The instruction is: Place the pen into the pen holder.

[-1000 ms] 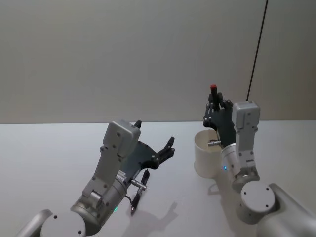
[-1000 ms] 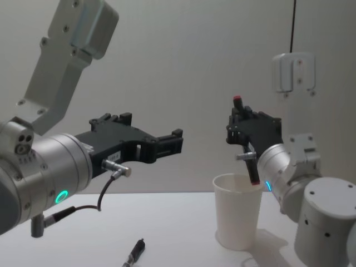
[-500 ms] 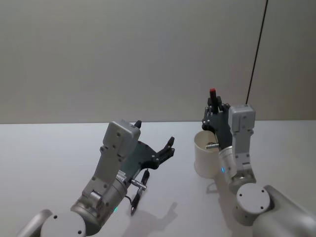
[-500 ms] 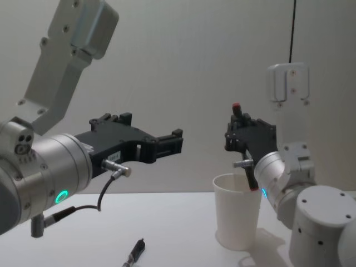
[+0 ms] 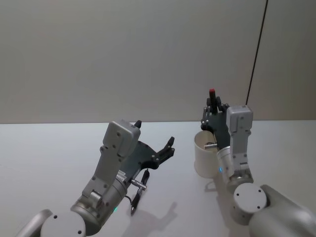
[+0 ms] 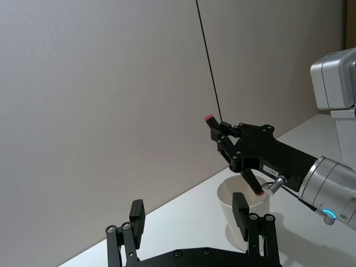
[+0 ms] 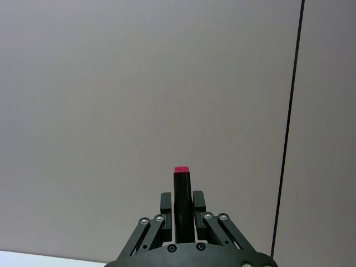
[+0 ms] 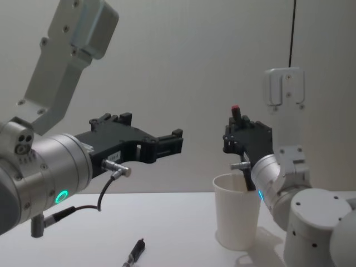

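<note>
Clamping one red-tipped pen [image 5: 212, 98] in the right gripper [image 5: 213, 104], jaws clenched on its shaft, tip upward, lower end at the mouth of the cup [image 5: 202, 160]. Holds the left gripper [image 5: 155, 132] spread open above a second pen [image 5: 139, 191] lying on the table [image 5: 49, 158]. Shows two pens, one cup, two grippers.

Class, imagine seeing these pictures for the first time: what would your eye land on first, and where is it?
The red-tipped pen stands out, held nearly upright in the right gripper with its lower end dipping into the mouth of the white pen holder on the robot's right. Next comes the left gripper, open above the table, with a second pen lying beneath it.
</note>
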